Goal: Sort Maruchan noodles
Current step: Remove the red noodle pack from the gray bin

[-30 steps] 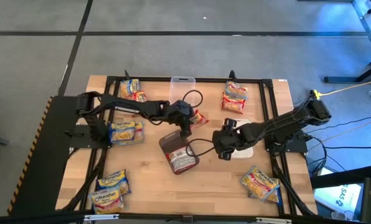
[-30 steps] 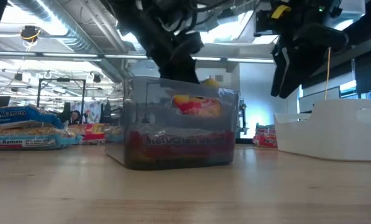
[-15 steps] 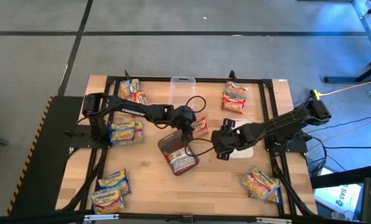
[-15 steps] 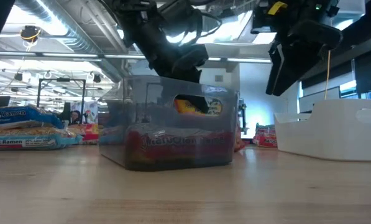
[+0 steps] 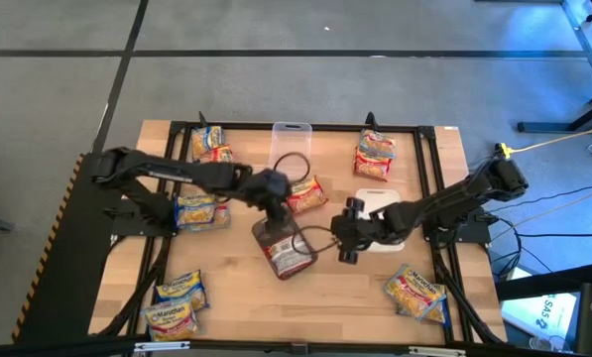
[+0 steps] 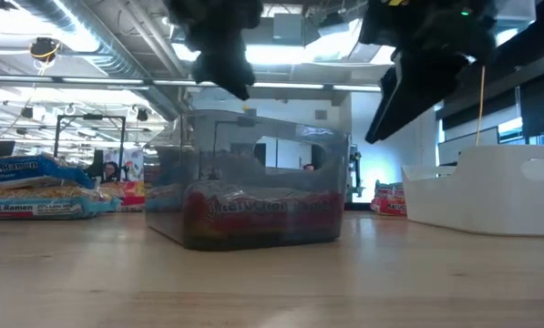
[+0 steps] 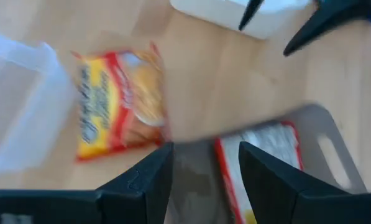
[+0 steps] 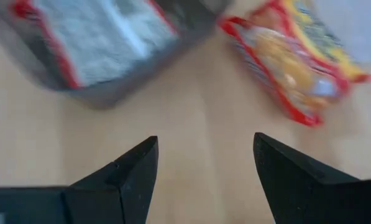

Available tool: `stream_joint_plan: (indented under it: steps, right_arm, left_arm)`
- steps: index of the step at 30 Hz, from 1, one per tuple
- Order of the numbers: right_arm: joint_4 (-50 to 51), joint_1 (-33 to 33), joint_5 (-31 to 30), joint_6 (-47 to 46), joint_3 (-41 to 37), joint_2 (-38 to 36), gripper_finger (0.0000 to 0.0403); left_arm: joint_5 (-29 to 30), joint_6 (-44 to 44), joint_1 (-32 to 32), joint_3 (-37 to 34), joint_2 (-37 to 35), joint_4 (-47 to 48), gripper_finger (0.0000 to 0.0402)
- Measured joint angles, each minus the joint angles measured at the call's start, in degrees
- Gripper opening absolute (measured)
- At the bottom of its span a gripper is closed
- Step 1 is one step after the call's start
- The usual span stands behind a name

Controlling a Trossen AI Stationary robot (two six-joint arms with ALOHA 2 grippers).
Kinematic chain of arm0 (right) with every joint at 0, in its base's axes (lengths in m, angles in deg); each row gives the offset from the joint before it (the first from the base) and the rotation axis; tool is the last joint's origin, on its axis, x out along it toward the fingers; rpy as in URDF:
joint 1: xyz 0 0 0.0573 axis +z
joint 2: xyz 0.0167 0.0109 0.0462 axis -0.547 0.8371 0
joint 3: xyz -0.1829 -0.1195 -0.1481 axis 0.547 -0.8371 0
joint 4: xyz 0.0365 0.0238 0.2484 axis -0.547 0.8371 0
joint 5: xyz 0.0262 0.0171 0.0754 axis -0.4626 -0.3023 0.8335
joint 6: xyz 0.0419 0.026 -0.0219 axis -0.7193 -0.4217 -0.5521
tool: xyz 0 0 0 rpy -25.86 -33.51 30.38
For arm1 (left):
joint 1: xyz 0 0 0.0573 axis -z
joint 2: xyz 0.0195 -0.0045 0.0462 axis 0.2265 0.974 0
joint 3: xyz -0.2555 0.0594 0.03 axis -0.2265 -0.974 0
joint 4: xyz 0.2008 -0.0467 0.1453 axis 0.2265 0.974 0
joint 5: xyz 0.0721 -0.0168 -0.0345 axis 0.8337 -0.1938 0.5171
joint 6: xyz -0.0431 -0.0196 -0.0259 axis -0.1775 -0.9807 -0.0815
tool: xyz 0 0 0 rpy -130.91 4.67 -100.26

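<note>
- The left gripper (image 5: 274,201) is seen above the far end of the grey container (image 5: 284,247); its fingers (image 7: 149,180) are parted and nothing is held between them.
- A red-labelled packet (image 5: 306,194) is seen flat on the table just beside the left gripper, between the grey container and the clear container (image 5: 289,146); its long axis runs slantwise, one long side facing the clear container.
- A packet (image 5: 288,254) is seen flat inside the grey container, its long axis across the container's width.
- The right gripper (image 5: 344,238) is held just to the right of the grey container, to the left of the white container (image 5: 387,216); its fingers (image 8: 130,174) are spread, with nothing gripped.
- Other packets are spread over the table: at the far left (image 5: 209,143), the left edge (image 5: 200,210), the near left (image 5: 175,302), the far right (image 5: 375,156) and the near right (image 5: 415,292).
</note>
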Motion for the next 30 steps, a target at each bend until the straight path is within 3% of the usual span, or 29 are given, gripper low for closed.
stream_joint_plan:
  steps: [7, 9, 16, 23, 30]
  right_arm:
    - [-28.3, 5.4, 1.4, 0.1, -9.5, 0.0, 0.0237]
    - [-34.1, 6.2, 1.4, -0.2, -11.1, 0.4, 0.0237]
    - [-38.7, 7.8, -1.2, -0.9, -11.7, 2.9, 0.0237]
    - [-41.2, 7.8, -3.0, -0.6, -11.7, 6.3, 0.0237]
    - [-43.3, 7.8, -3.1, 0.7, -11.6, 9.4, 0.0237]
  left_arm:
    - [6.0, -1.5, 7.5, -3.9, 3.1, -3.5, 0.0175]
    - [4.9, -4.1, 8.0, -4.0, 5.3, -5.6, 0.0175]
    - [-3.4, -12.0, 6.6, -4.0, 11.3, -5.7, 0.0176]
    - [-2.7, -14.7, 3.6, -4.0, 11.2, -4.9, 0.0176]
    - [-4.5, -15.1, 2.5, -4.0, 15.9, -7.3, 0.0176]
